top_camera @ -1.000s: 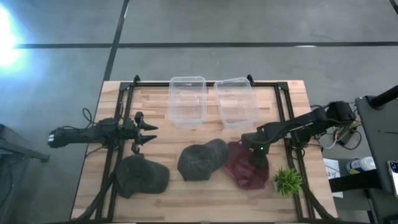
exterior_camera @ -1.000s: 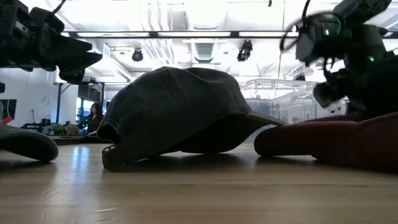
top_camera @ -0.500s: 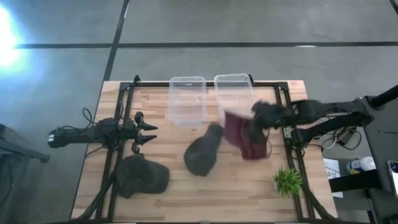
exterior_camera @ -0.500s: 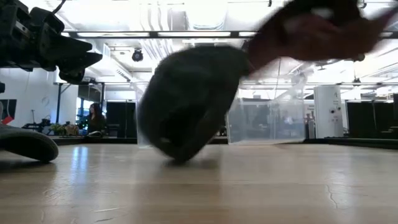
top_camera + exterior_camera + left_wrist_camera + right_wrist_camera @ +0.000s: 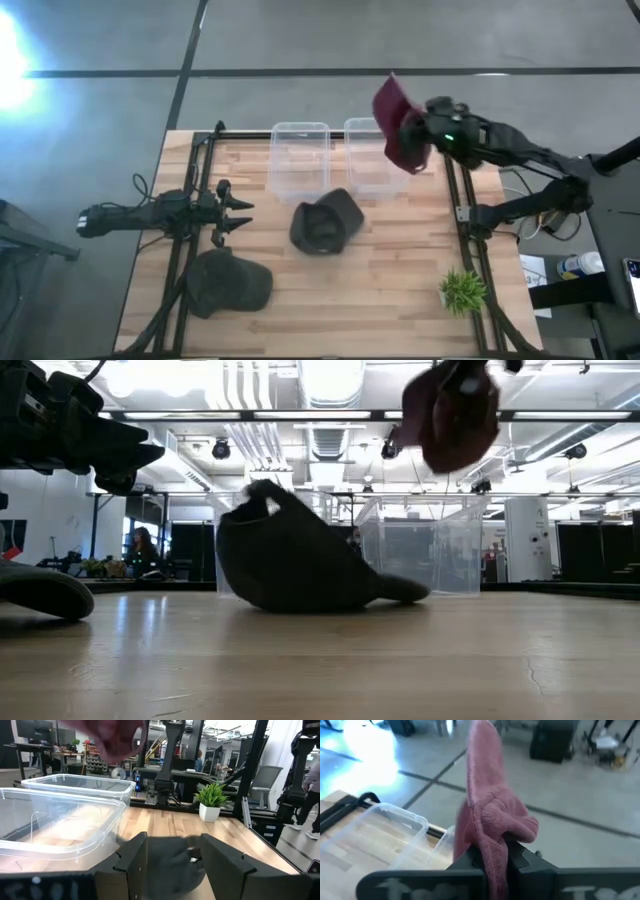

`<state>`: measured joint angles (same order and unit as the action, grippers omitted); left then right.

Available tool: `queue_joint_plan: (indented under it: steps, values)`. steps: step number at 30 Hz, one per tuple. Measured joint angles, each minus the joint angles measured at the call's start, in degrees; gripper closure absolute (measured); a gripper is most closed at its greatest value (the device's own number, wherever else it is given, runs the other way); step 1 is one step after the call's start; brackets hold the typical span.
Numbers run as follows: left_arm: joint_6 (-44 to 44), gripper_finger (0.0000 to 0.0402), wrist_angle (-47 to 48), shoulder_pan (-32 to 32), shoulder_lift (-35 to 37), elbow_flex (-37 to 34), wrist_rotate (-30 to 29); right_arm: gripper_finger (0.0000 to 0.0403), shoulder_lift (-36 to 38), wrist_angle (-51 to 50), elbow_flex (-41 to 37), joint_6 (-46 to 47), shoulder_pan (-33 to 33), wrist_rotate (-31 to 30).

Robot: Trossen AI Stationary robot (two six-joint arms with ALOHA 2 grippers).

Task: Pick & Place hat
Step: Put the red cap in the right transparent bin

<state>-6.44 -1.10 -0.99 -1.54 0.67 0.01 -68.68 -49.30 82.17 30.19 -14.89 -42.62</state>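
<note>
Maroon hat (image 5: 398, 125) held clamped in right pincer (image 5: 425, 128), upper right of frame, above clear bin (image 5: 368, 160). Left pincer (image 5: 238, 214) part open at left over desk (image 5: 380, 300).

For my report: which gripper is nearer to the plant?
Right. The right gripper holds the red hat above the bins, nearer the plant; the left gripper waits across the table.

Ceiling lights (image 5: 325, 375) are blowing out the low view, glare is hitting the floor (image 5: 10, 55) at left up top, and my maroon hat (image 5: 487, 827) is smearing with motion blur, wrist shots going soft.
</note>
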Motion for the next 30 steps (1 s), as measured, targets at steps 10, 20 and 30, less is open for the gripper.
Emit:
queue_joint_plan:
  steps: [10,20,30]
  values:
    - [0.00,0.0225,0.03,0.00,-0.02,0.00,0.00,0.0394,-16.92,1.35,-2.82,2.13,-6.87,11.62]
    - [0.00,0.0225,0.04,0.04,-0.02,0.00,0.00,0.0394,-20.56,-13.53,-2.20,14.05,-3.02,8.25]
    - [3.30,0.0225,-0.88,0.04,-0.02,0.00,-0.07,0.0381,-18.80,-8.55,-1.65,14.83,-1.67,9.66]
